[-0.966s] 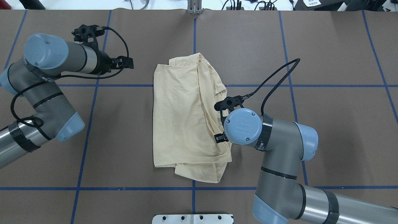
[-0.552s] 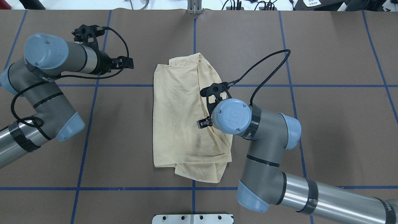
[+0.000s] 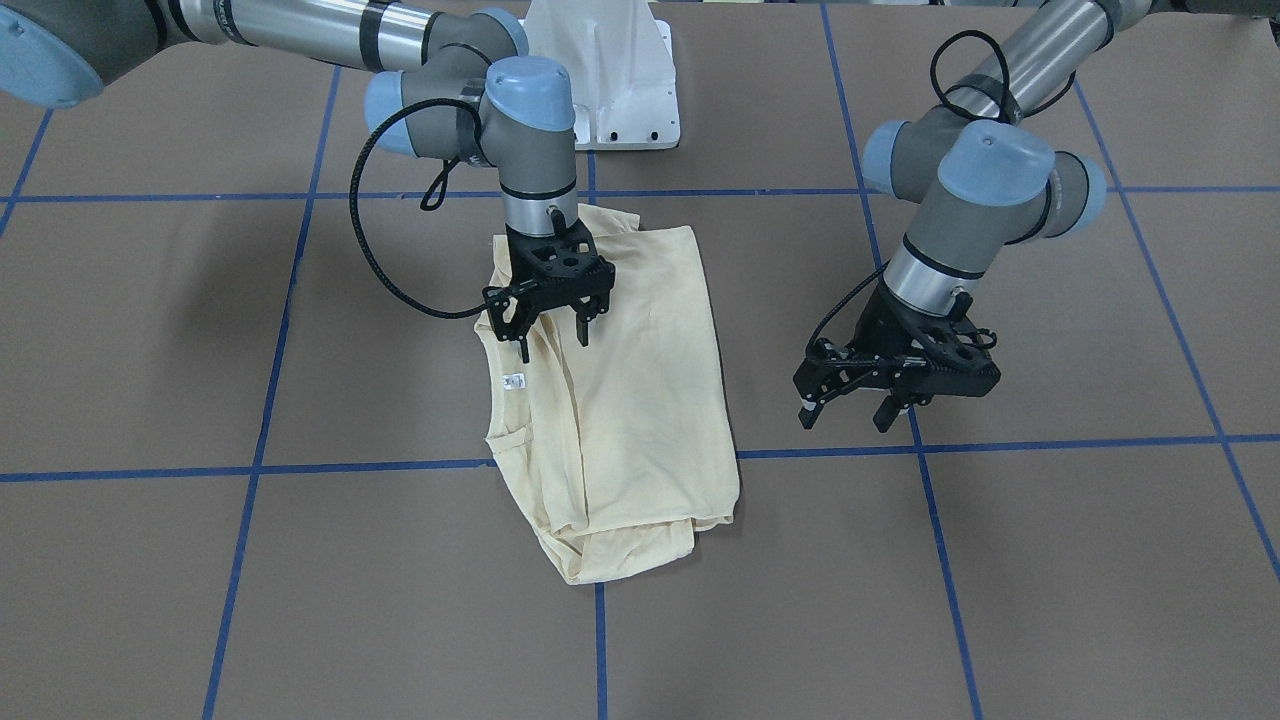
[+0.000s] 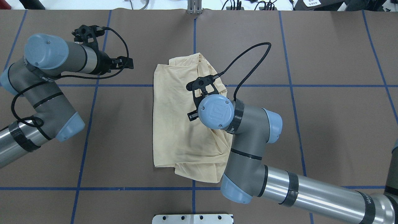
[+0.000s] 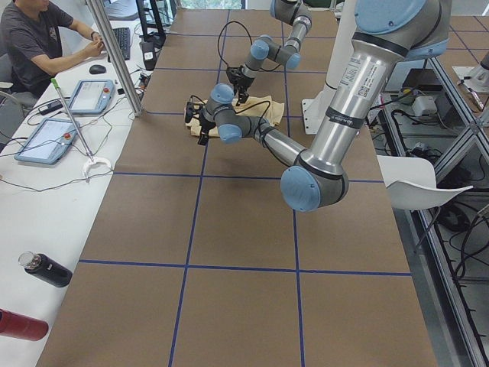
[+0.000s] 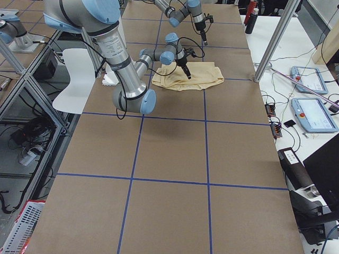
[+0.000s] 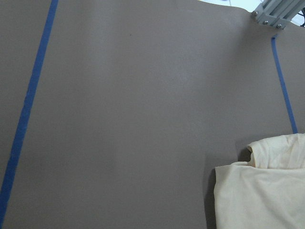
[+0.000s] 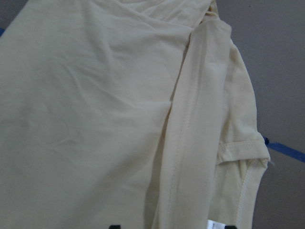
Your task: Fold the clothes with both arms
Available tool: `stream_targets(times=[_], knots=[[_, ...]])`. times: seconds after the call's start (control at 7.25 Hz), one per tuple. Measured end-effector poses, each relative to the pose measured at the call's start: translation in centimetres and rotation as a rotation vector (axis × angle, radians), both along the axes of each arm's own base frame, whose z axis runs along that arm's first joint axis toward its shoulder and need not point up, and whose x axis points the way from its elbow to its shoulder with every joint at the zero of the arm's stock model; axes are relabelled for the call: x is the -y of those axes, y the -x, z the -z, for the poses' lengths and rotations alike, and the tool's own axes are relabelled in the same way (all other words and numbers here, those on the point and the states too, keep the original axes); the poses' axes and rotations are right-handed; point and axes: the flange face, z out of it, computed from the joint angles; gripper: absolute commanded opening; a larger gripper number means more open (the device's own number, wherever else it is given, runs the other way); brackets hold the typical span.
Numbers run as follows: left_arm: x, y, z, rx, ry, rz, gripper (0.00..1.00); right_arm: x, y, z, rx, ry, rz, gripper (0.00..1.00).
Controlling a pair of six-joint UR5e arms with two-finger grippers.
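Brown table carries the shirt at its middle, folded into a long strip; crosswise folds seem left. Right gripper hangs above it, jaws apart; left gripper likewise, beside it.

The T-shirt is lying mid-table; the right gripper is hovering over its right half, and the left gripper is hanging well apart, off its left side.

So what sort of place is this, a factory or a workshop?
Probably a robotics research lab. A left arm and a right arm reach over a table gridded with blue tape, with one T-shirt on it, and a person sits at a side bench with a keyboard and control tablets.
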Motion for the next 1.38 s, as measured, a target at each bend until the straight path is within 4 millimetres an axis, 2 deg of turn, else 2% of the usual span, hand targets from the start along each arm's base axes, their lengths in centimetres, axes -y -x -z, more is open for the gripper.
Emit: stream_targets(times=[0.69,1.38], knots=[[0.4,-0.5,-1.7,-0.002,-0.002,-0.001,1.00,2.0,1.4,-0.6,-0.053,-0.015,-0.005,0.69],[0.4,-0.8,-1.7,-0.002,-0.001,-0.004,1.00,0.2,2.8,-1.1,-0.064,-0.006,0.028,0.41]])
